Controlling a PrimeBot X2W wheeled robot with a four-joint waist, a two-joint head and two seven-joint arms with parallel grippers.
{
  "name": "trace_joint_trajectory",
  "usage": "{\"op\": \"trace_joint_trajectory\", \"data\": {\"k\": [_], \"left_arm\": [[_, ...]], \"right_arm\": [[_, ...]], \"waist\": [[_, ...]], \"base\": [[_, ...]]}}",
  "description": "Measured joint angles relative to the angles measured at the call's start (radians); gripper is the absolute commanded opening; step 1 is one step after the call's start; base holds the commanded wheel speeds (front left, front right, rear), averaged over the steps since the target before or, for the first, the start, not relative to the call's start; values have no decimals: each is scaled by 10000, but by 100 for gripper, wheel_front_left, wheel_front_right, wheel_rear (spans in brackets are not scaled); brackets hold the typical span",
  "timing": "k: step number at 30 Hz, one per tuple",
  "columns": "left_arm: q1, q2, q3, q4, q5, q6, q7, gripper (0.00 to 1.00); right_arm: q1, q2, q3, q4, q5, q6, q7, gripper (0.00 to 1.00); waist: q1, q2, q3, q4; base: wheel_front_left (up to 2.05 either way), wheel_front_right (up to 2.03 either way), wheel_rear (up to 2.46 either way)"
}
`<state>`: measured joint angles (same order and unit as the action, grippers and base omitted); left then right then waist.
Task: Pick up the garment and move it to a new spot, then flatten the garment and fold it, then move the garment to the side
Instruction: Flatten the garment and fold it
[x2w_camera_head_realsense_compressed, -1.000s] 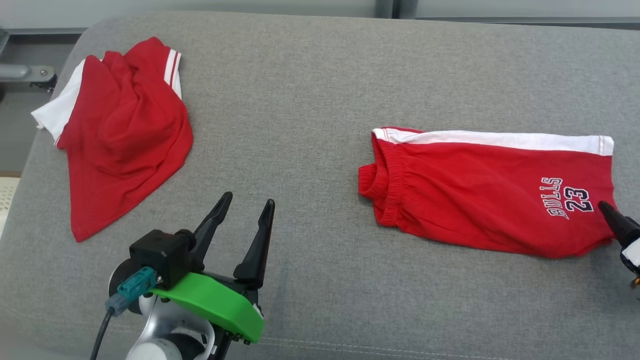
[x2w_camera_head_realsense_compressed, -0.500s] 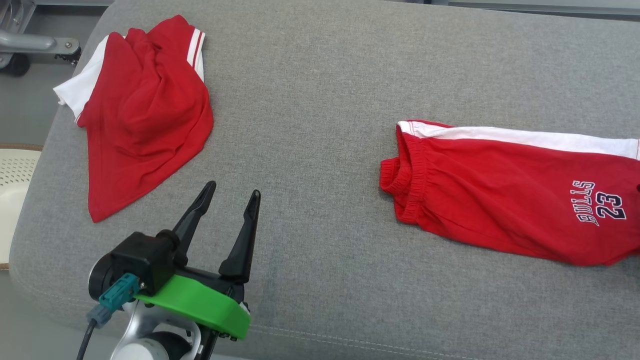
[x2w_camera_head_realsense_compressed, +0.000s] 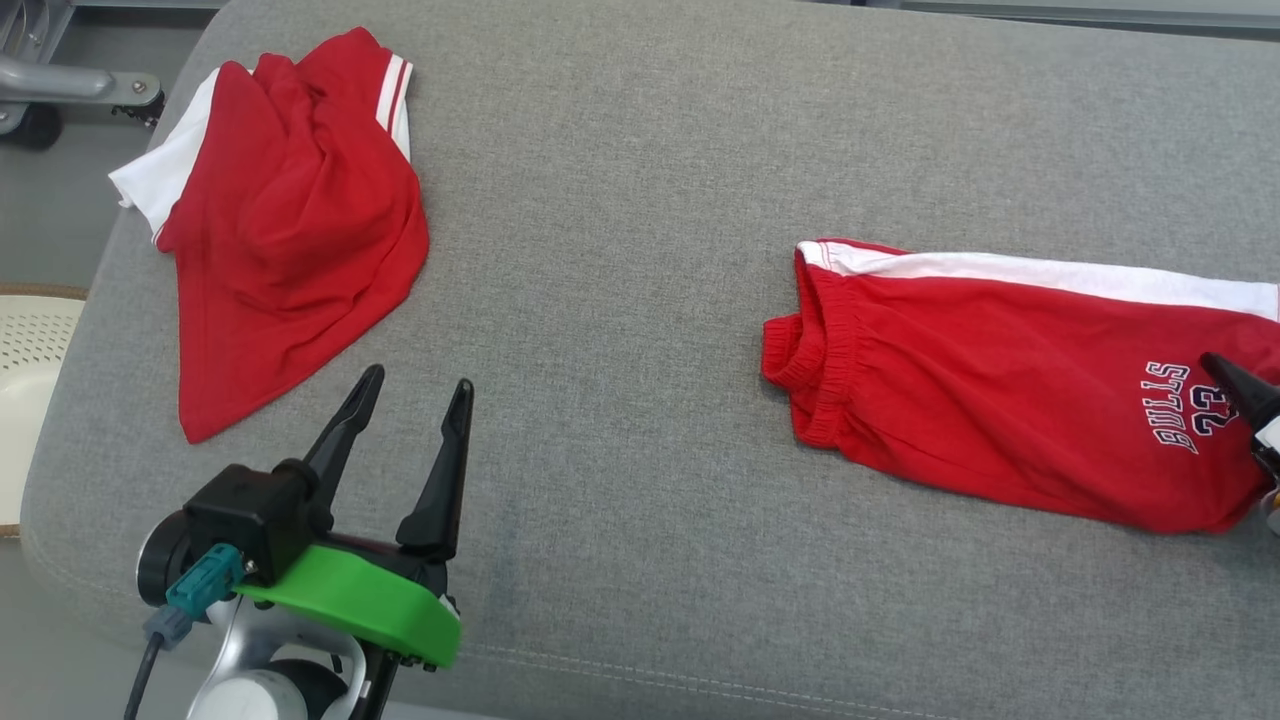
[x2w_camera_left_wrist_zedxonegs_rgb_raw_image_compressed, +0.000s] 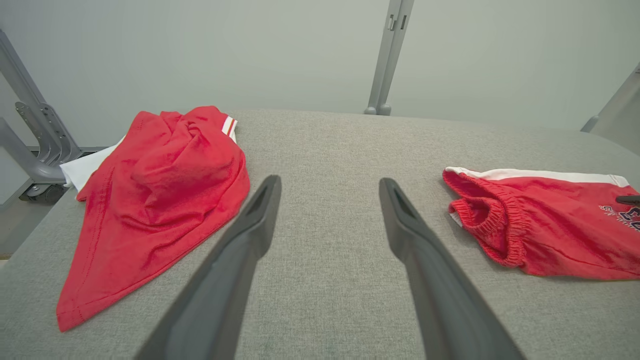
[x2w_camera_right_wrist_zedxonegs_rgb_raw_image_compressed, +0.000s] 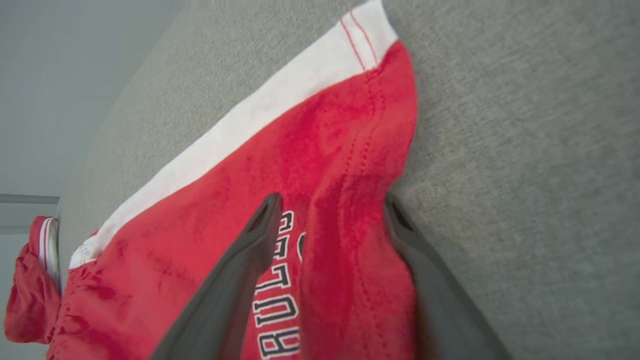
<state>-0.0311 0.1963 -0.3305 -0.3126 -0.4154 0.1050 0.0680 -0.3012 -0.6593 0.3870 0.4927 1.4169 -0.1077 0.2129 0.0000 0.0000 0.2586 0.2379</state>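
The garment, red shorts (x2w_camera_head_realsense_compressed: 1000, 380) with a white side stripe and a "BULLS 23" print, lies folded flat on the right of the grey cushion (x2w_camera_head_realsense_compressed: 640, 150). In the left wrist view the shorts (x2w_camera_left_wrist_zedxonegs_rgb_raw_image_compressed: 550, 235) show their elastic waistband. My right gripper (x2w_camera_right_wrist_zedxonegs_rgb_raw_image_compressed: 331, 200) is open and straddles a raised fold of the shorts (x2w_camera_right_wrist_zedxonegs_rgb_raw_image_compressed: 300, 150) near the hem and print. One of its fingers (x2w_camera_head_realsense_compressed: 1240, 392) pokes in at the right edge of the head view. My left gripper (x2w_camera_head_realsense_compressed: 420, 378) is open and holds nothing, low over the cushion's front left, also seen as the left gripper (x2w_camera_left_wrist_zedxonegs_rgb_raw_image_compressed: 330, 181).
A second red garment (x2w_camera_head_realsense_compressed: 290, 230) with white trim lies crumpled at the cushion's back left, seen too as the crumpled garment (x2w_camera_left_wrist_zedxonegs_rgb_raw_image_compressed: 165, 185). A white perforated basket (x2w_camera_head_realsense_compressed: 25, 400) and a metal frame (x2w_camera_head_realsense_compressed: 60, 85) stand off the left side. A metal post (x2w_camera_left_wrist_zedxonegs_rgb_raw_image_compressed: 387, 55) rises behind.
The head camera shifted, sliding the scene rightward. My left gripper has drifted a little left. My right finger, out of view half a second ago, now lies over the shorts' print.
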Motion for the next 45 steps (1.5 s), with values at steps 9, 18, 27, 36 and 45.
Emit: {"op": "trace_joint_trajectory", "data": {"k": [9,18,27,36,45], "left_arm": [[17,88,280,151,-23,-8,-209,100],[205,94,472,535,-148,-8,-529,100],[316,81,602,968,-420,-155,-815,100],[310,-15,412,1285,-522,-355,-955,100],[6,-209,10,1576,-566,-709,-966,100]], "right_arm": [[-100,173,-313,295,176,138,-278,0],[-164,-198,-754,675,454,366,-366,0],[-87,-940,-1168,587,598,715,-449,0],[-203,-466,-460,-1593,499,1476,-69,0],[-498,86,802,-2706,-485,1009,276,0]], "waist": [[0,0,9,-30],[0,0,-67,-333],[0,0,-250,-548],[0,0,-297,-386],[0,0,-248,-75]], "base": [[0,0,0],[0,0,0],[0,0,0],[0,0,0],[0,0,0]]}}
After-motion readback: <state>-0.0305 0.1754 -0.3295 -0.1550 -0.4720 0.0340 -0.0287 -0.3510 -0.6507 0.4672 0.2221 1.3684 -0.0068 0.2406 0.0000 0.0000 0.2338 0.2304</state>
